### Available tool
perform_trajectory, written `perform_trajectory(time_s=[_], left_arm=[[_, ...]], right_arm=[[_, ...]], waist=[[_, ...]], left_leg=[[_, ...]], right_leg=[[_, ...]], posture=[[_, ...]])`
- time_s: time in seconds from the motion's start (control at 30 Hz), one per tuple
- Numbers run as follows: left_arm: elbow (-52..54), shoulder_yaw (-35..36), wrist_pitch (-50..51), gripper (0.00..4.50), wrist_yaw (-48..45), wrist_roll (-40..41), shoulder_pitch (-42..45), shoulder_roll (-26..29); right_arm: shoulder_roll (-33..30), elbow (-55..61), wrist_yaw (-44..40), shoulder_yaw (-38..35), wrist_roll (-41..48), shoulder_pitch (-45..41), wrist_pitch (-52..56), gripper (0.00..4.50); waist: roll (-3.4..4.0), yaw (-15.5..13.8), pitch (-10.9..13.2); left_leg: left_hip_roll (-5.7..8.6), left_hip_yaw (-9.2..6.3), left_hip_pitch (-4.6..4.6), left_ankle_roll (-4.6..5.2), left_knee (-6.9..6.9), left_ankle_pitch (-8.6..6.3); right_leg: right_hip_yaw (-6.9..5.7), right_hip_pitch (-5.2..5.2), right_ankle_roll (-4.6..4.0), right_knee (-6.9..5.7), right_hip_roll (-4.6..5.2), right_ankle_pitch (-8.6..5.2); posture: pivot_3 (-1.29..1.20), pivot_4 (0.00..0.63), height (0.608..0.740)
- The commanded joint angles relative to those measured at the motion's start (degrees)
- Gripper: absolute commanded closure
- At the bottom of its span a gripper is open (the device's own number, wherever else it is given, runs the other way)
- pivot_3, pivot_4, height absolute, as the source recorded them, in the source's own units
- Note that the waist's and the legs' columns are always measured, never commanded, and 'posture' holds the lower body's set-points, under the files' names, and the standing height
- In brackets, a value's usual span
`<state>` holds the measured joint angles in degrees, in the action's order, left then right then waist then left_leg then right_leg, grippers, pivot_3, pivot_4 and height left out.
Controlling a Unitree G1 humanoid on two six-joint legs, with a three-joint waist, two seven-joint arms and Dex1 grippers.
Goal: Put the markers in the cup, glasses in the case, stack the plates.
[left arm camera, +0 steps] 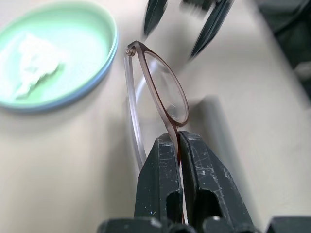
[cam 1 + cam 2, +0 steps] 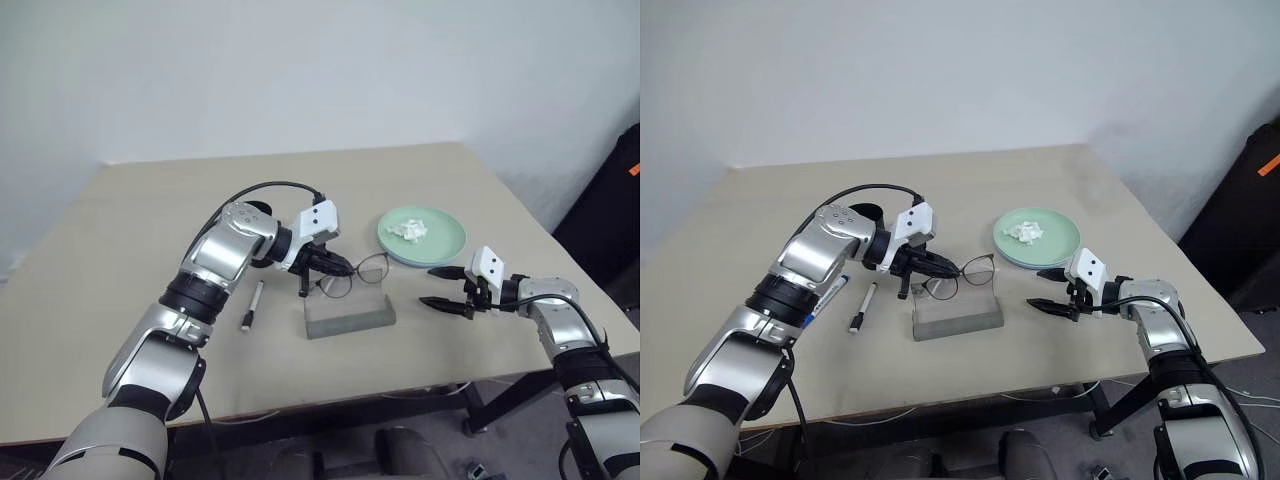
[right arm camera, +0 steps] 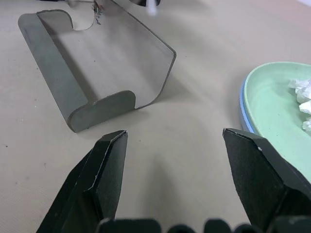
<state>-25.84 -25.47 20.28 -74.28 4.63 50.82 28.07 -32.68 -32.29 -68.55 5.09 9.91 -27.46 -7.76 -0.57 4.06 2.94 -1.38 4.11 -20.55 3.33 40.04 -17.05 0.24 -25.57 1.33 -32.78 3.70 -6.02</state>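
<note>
Table point(image 2: 140, 230) beige, wall point(image 2: 300, 70) white; left gripper point(image 2: 340, 268) pinches glasses point(image 2: 358, 273) upright, crosswise above case point(image 2: 350, 314); right gripper point(image 2: 446, 289) wide.

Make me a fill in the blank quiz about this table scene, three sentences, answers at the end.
1. The left tool is shut on the thin dark wire-framed ____.
2. The open right tool hovers between the grey rectangular case and the stacked round ____.
3. A crumpled white tissue lies on the pale mint ____ plate.

Missing words: glasses; plates; green
</note>
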Motion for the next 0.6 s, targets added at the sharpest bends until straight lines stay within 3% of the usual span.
perform_trajectory(time_s=[0.03, 0.23, 0.6], left_arm=[[-3.43, -1.54, -4.99, 4.47, -0.46, -3.63, 2.62, -1.90], [-8.59, -3.38, -8.64, 4.47, -1.30, -7.76, 3.20, -4.47], [-8.26, -2.13, -3.63, 4.47, -9.53, -5.45, 2.09, -5.10]], right_arm=[[0.17, 1.27, 0.30, -1.07, 0.49, -1.40, -0.93, 1.10], [0.21, 2.62, 0.97, -1.26, 0.64, -0.36, -0.76, 1.10], [-0.29, 4.44, 1.85, -1.37, 0.64, 1.46, -0.23, 1.10]], waist=[[-0.01, -0.01, 0.00], [-0.02, -0.02, 0.01], [-0.03, 0.00, 0.01]], left_leg=[[0.00, 0.01, -0.02, 0.00, 0.00, 0.00], [0.04, 0.00, -0.06, 0.01, 0.00, -0.01], [0.07, -0.01, -0.02, 0.11, 0.01, 0.00]], right_leg=[[0.01, 0.00, 0.00, 0.01, -0.01, 0.00], [0.05, -0.01, 0.01, 0.01, -0.02, 0.00], [0.33, -0.02, 0.04, 0.00, -0.06, -0.02]], posture=[[0.00, 0.000, 0.740], [0.00, 0.000, 0.740], [0.00, 0.000, 0.740]])
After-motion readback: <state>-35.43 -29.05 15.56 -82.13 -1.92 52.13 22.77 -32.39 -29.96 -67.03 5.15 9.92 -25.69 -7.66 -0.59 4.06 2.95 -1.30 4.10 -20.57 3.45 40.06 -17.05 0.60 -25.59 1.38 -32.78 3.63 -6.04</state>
